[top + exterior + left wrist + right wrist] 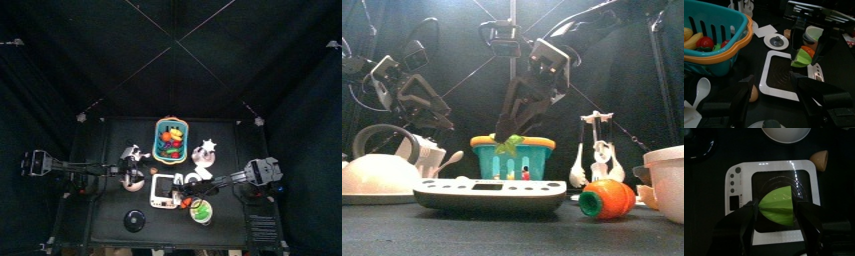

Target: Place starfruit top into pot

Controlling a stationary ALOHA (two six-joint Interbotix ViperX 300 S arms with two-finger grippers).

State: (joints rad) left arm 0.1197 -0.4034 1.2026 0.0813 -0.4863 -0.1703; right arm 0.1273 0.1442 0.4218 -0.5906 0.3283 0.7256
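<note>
Right jaws (779, 209) clenched on green wedge-shaped piece (777, 210), held over white scale (737, 183). Left jaws (772, 79) spread, nothing between, well above bench (114, 135) near scale's left side. Utensil stand (207, 148) small in top view, detail hard to make out. It stands on bench just right of green basket (171, 140), apart from both grippers; pointed arms spread all round, no clear long axis
</note>
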